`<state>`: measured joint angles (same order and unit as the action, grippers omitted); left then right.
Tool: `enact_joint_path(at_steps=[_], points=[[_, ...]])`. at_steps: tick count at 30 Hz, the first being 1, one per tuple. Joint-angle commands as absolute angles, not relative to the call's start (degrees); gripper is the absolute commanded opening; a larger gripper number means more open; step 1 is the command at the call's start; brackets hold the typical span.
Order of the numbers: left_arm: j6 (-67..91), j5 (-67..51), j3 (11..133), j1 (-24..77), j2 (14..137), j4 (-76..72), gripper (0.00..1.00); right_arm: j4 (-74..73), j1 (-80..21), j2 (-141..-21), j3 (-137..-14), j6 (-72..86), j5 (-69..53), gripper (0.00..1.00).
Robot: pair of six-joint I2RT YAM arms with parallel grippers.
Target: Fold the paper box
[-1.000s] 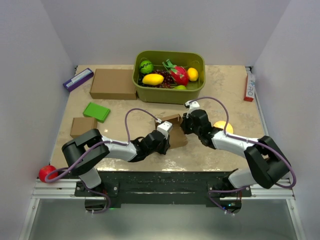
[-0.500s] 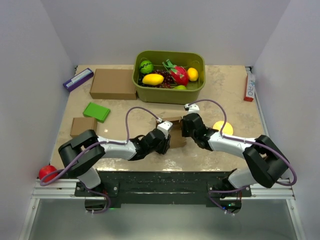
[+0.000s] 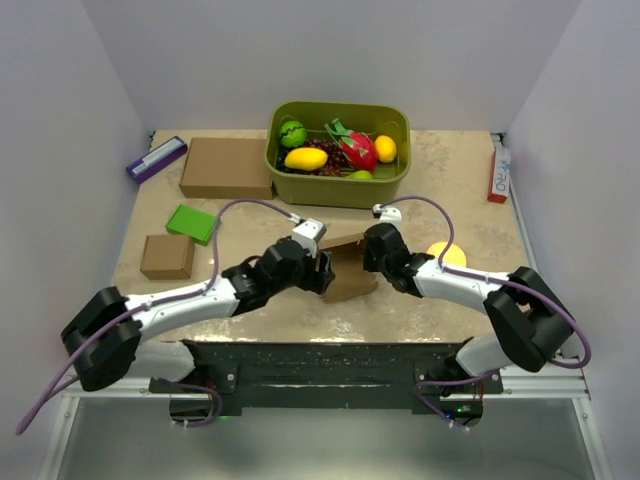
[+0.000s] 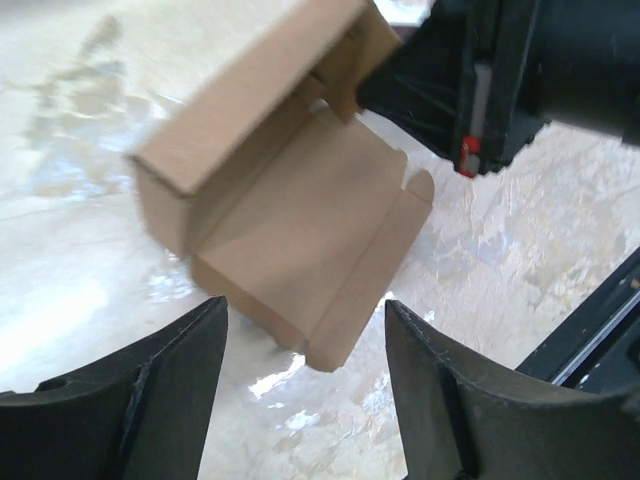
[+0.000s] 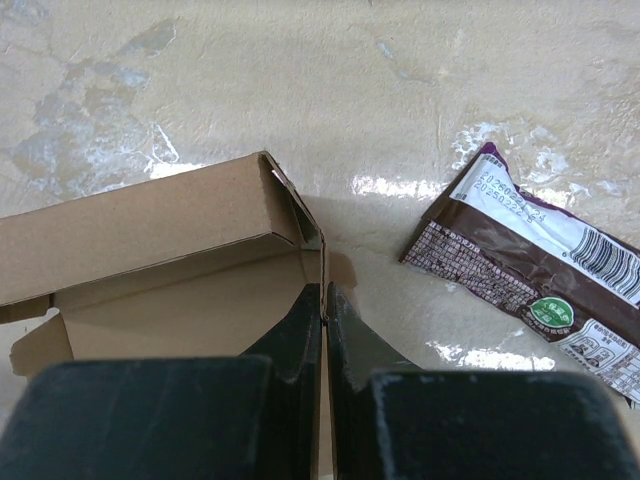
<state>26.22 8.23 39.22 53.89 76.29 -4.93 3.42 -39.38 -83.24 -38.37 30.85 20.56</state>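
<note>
Left gripper (image 4: 301, 325) released paper box (image 4: 285, 225); right gripper (image 5: 324, 300) pinches it.

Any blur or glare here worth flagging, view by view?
Left wrist: the paper box looks motion-blurred, and white glare sits on the table. Right wrist: sharp, with glare patches beside the snack wrapper. Top external: even light, soft shadows, no blur.
</note>
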Motion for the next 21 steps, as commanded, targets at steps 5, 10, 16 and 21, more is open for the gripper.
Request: enact_joint_path(at_steps=[5, 10, 16, 21], points=[[30.1, 5.3, 42.4, 42.8, 63.7, 3.7, 0.76, -1.8, -39.6, -84.4, -39.9, 33.0, 22.1, 0.0], [31.1, 2.3, 42.9, 38.9, 66.2, 2.2, 0.77, -2.0, -40.0, -84.3, -40.0, 33.3, 22.1, 0.0], [33.3, -3.2, 43.5, 35.8, 71.5, -5.2, 0.73, -2.4, -40.2, -83.8, -39.8, 33.7, 22.4, 0.0], [35.0, -5.9, 44.6, 34.2, 76.3, -9.6, 0.72, -2.5, -40.4, -83.6, -39.6, 34.2, 22.6, 0.0]])
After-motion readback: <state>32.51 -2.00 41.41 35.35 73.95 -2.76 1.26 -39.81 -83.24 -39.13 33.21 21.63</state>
